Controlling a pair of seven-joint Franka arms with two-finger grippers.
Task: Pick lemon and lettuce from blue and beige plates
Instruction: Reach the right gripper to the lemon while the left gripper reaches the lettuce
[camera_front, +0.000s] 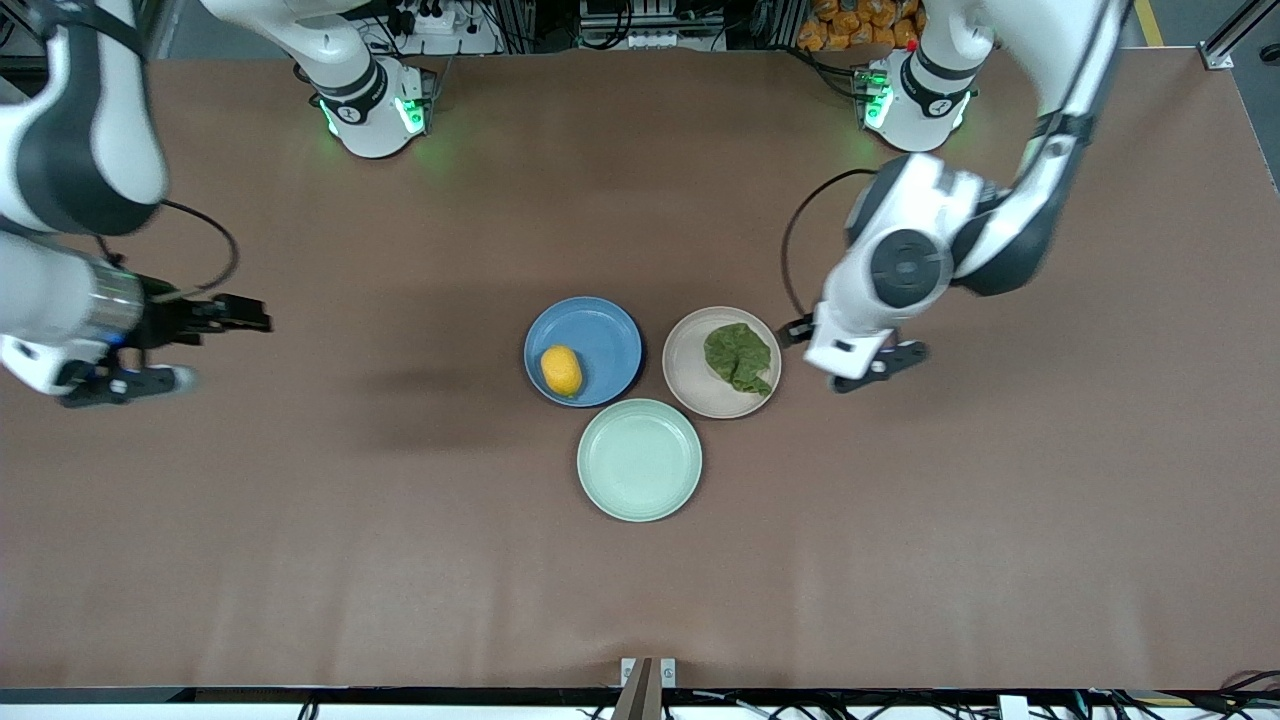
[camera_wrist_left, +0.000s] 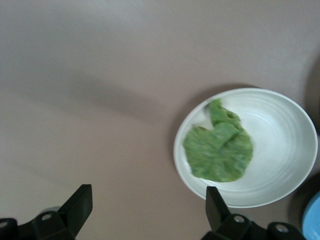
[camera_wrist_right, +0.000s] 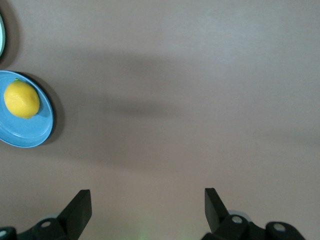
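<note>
front view; lemon (camera_front: 561, 371) on blue plate (camera_front: 600, 335); lettuce (camera_front: 738, 357) on beige plate (camera_front: 690, 375)

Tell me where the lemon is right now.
In the front view the lemon lies on the blue plate, on the part of it nearer the camera, beside the beige plate holding the lettuce.

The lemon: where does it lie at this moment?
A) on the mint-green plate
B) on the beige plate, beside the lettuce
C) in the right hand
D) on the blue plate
D: the lemon rests on the blue plate, while the lettuce lies on the beige plate and both hands are open and hold nothing.
</note>
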